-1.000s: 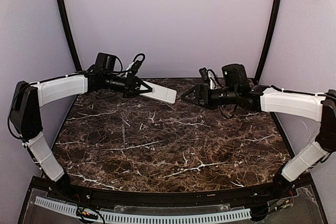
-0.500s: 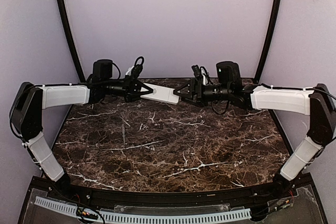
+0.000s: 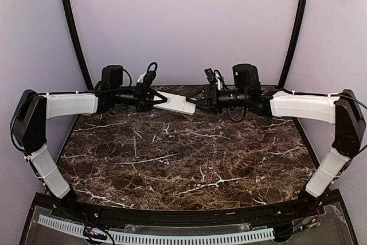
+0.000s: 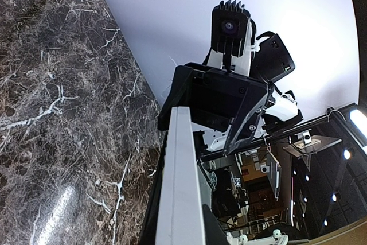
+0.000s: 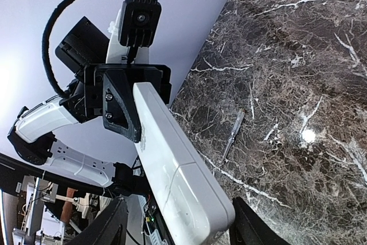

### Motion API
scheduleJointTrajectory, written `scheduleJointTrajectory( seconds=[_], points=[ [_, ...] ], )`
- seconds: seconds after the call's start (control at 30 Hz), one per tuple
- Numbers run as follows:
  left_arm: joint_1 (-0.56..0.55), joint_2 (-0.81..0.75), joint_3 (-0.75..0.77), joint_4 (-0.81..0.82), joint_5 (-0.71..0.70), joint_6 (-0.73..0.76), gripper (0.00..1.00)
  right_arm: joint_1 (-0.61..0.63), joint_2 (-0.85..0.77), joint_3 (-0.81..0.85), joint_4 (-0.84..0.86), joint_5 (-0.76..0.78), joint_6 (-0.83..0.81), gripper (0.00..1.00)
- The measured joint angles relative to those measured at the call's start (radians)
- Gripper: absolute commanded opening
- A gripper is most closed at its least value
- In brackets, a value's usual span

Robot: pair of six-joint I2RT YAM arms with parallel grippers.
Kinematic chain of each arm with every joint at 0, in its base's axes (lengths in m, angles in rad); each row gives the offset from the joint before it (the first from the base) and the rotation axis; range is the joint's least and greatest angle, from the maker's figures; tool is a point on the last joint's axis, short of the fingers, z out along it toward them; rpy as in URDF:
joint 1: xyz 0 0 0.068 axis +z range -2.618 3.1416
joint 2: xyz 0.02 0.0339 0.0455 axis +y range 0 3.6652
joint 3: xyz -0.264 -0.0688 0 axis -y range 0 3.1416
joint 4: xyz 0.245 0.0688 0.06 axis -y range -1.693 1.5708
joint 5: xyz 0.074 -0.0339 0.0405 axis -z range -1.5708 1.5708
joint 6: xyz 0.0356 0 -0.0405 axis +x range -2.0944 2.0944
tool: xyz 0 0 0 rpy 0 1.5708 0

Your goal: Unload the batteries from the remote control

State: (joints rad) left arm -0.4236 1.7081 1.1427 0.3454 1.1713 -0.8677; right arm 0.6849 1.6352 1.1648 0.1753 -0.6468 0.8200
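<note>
Right wrist: left end effector (image 5: 139, 100) clamps remote control (image 5: 172, 164); right end effector (image 5: 182, 228) (tips cropped) straddles it, unclenched.

Both arms rise from their bases, bend at the elbow and reach inward with forearms nearly level, meeting at the remote (image 3: 176, 104), which is held in the air between them. The left gripper (image 3: 160, 100) points right and is clamped on the remote's left end, jaws almost together. The right gripper (image 3: 192, 101) points left, facing it across the remote. Its jaws stand apart, one finger (image 5: 112, 228) on each side of the remote's right end, with a gap visible beside that finger. Each wrist is turned with its camera housing above the remote.
</note>
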Motion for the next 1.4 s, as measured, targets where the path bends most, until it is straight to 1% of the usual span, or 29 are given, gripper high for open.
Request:
scheduleJointTrajectory(
  seconds=[0.4, 0.87, 1.1, 1.3, 1.37, 1.4],
  points=[
    [-0.003, 0.0, 0.0, -0.06, 0.0, 0.061, 0.0, 0.011, 0.043, 0.015, -0.011, -0.008, 0.005, 0.44],
    [-0.006, 0.0, 0.0, -0.11, -0.005, 0.106, 0.0, 0.014, 0.069, 0.019, -0.006, -0.015, 0.009, 0.42],
    [-0.01, 0.0, 0.014, -0.19, -0.018, 0.173, 0.0, 0.017, 0.092, 0.031, -0.011, -0.015, 0.016, 0.38],
    [-0.011, 0.0, 0.019, -0.218, -0.025, 0.201, 0.0, 0.018, 0.098, 0.032, -0.013, -0.015, 0.024, 0.36],
    [-0.011, 0.0, 0.02, -0.221, -0.026, 0.204, 0.0, 0.018, 0.098, 0.032, -0.014, -0.015, 0.026, 0.34],
    [-0.011, -0.001, 0.02, -0.223, -0.026, 0.207, 0.0, 0.018, 0.098, 0.032, -0.015, -0.015, 0.028, 0.32]
  ],
)
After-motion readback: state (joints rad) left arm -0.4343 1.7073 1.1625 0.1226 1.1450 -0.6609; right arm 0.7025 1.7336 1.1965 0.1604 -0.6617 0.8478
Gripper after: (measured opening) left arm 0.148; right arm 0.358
